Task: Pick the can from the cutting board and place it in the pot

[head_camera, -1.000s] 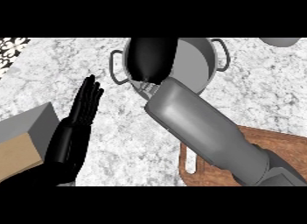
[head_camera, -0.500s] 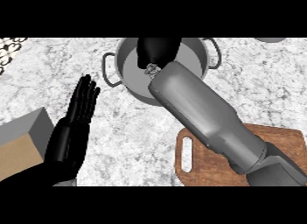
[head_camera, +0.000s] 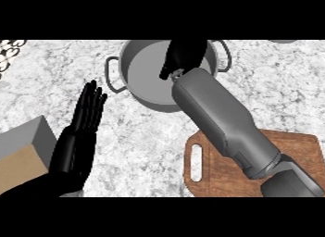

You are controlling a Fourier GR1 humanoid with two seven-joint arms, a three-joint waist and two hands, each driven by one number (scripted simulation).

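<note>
Right hand over the pot

Right hand (head_camera: 185, 56) hangs above the pot (head_camera: 139, 74), fingers curled downward; the can and its axis are hidden. Left hand (head_camera: 79, 134) rests open, fingers straight.

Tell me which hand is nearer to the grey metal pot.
Right. The right hand hangs over the grey metal pot, inside its rim. The left hand rests open, fingers up, on the counter below and left of it.

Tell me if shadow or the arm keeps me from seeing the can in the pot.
Head view: light is even, with no strong shadow or glare. The right hand and its forearm cover much of the pot, so no can shows. The visible part of the cutting board is bare.
</note>
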